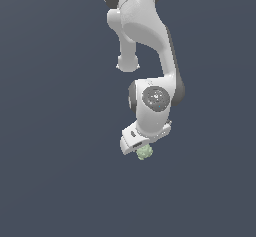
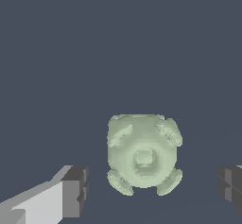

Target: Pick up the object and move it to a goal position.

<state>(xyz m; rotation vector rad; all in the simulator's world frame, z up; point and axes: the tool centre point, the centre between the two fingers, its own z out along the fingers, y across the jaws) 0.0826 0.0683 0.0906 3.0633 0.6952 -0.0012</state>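
The object (image 2: 143, 154) is a small pale green lump with a knobbly surface and a round boss in its middle. In the wrist view it lies between the two dark pads of my gripper (image 2: 152, 190), with a gap on each side, so the jaws stand open and touch nothing. One pad (image 2: 74, 191) shows fully, the other pad (image 2: 230, 187) is cut off by the frame edge. In the exterior view the object (image 1: 145, 152) peeks out just under the white hand, where my gripper (image 1: 141, 155) sits low over it; the fingertips are hidden there.
A plain dark blue-grey surface (image 1: 60, 181) fills both views. The white arm (image 1: 150, 36) reaches down from the upper edge of the exterior view. No other things show.
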